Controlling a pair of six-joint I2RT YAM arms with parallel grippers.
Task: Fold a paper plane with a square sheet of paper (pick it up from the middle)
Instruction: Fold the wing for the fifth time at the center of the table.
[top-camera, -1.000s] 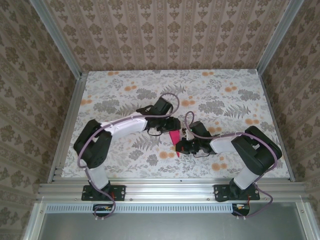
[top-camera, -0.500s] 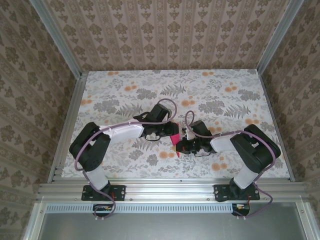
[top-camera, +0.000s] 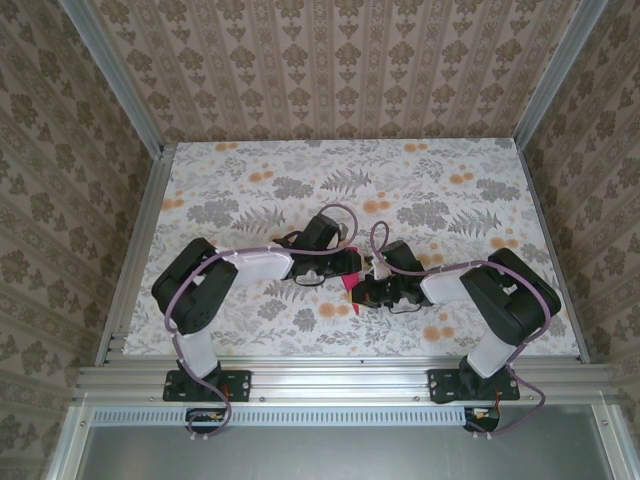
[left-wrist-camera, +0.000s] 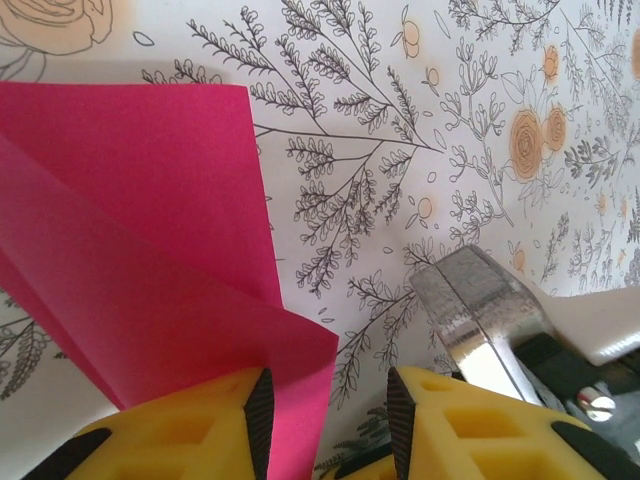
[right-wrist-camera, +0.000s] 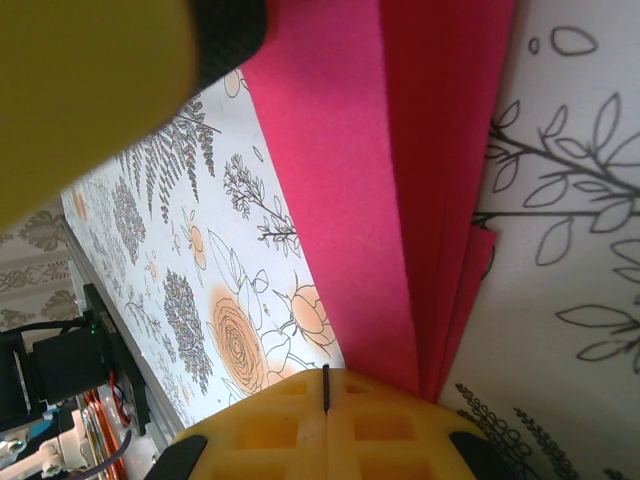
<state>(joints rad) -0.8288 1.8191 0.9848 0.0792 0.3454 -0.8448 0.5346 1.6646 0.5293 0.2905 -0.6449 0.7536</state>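
Observation:
The sheet of paper (top-camera: 348, 284) is magenta-pink and folded into several long layers (right-wrist-camera: 400, 180), lying on the floral cloth between my two grippers. My left gripper (top-camera: 347, 268) hovers low over it. In the left wrist view its yellow fingers (left-wrist-camera: 330, 410) stand apart, and a raised corner of the paper (left-wrist-camera: 140, 250) reaches into the gap against the left pad. My right gripper (top-camera: 362, 292) is shut, with its yellow fingertips (right-wrist-camera: 325, 390) pressed together. The folded layers run under the edge of its right finger, not between the pads.
The floral tablecloth (top-camera: 250, 180) covers the table. Aluminium rails (top-camera: 340, 375) run along the front and sides, with patterned walls close behind. The right gripper's metal body (left-wrist-camera: 475, 305) sits just beside my left fingers, and a left finger (right-wrist-camera: 90, 90) looms in the right wrist view.
My left gripper has come forward and down over the paper, hiding most of the pink in the top view. The right arm has held still.

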